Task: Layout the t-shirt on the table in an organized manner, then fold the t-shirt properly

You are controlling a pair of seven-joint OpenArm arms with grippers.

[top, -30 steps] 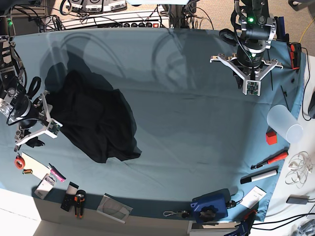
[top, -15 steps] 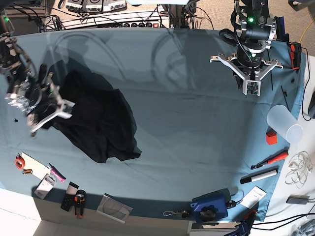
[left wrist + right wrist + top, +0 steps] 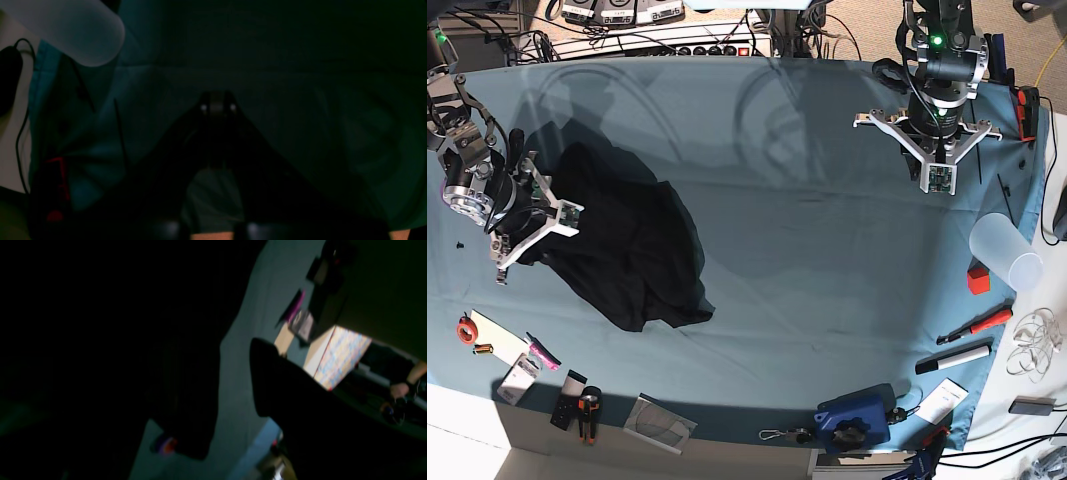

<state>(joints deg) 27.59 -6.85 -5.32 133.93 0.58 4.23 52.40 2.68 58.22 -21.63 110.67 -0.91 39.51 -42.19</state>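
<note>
Beside right fingers (image 3: 539, 222): crumpled t-shirt (image 3: 632, 245), fingers spread, nothing gripped.

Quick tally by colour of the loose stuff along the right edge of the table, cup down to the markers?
Translucent white: 1, the cup
Red: 2, the small block and the red-handled tool
Black and white: 1, the marker
Total: 4

Black arm links with white forked brackets are seen; a green light is lit on the left arm (image 3: 937, 60).
</note>
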